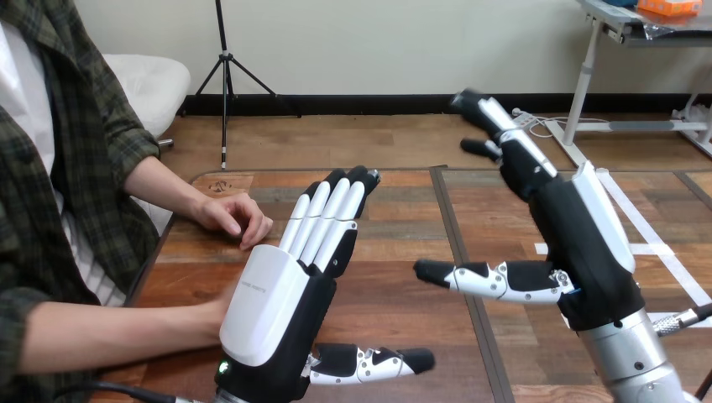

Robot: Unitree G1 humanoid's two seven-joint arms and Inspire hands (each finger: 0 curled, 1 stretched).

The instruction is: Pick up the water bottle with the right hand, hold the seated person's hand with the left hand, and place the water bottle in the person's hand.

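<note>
My left hand (273,306) is raised over the left part of the wooden table (403,294), fingers straight and pointing away, thumb out to the right; it is open and holds nothing. My right hand (579,243) hovers at the right, fingers stretched forward and up, thumb pointing left, also open with nothing in it. The person's hand (233,216) rests palm down on the table's far left, just left of my left fingertips and apart from them. The person's other forearm (117,332) lies along the near left edge, its hand hidden behind my left hand.
A dark seam (458,252) runs front to back down the table's middle. White tape strips (651,231) mark the right part of the tabletop.
</note>
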